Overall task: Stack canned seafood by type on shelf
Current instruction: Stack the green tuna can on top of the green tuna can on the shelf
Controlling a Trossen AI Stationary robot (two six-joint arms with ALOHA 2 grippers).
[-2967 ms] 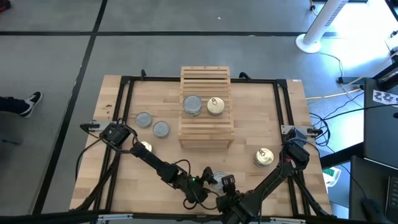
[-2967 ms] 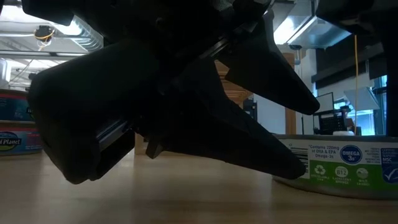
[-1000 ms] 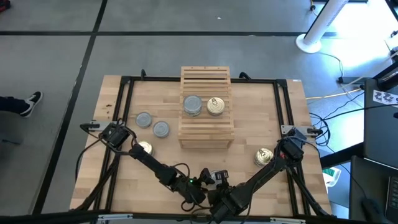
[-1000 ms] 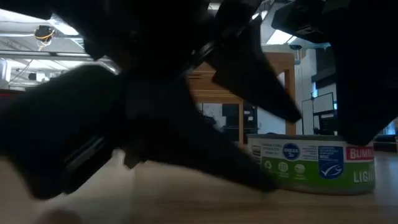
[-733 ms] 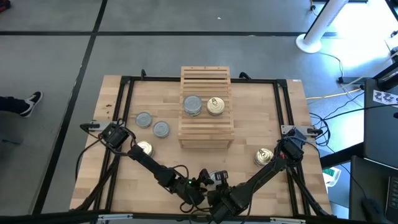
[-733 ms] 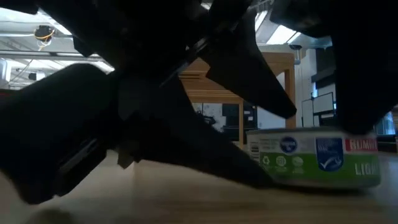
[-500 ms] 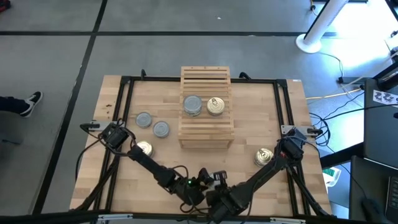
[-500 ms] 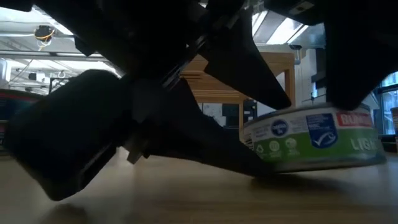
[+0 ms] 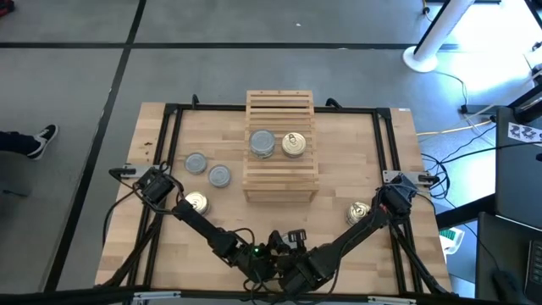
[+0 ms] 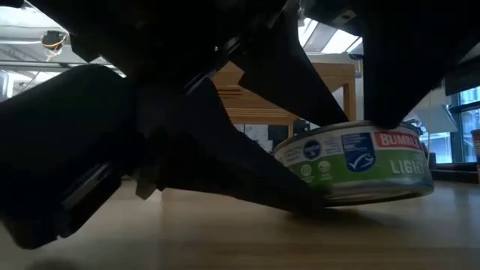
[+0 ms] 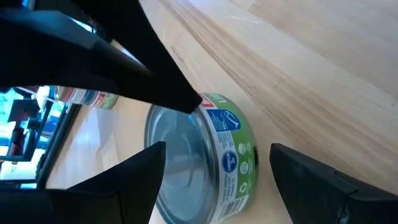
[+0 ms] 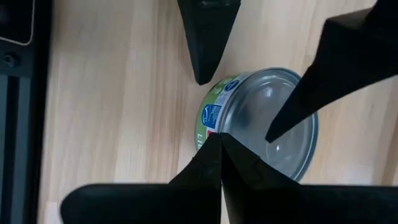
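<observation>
**Both grippers crowd one tin**

Beyond the tin stands the shelf point(image 9: 281, 146), carrying two tins. Left gripper point(image 11: 214, 180) straddles a green-labelled tin point(image 11: 202, 158), jaws wide. Right gripper point(image 12: 219, 140), jaws closed, touches its rim, blocking it.

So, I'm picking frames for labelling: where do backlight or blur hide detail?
Low view: both arms are black silhouettes against bright ceiling lights, though the green-labelled tin reads clearly. Left wrist view: near fingers soft. High view: evenly lit, glare at upper right.
</observation>
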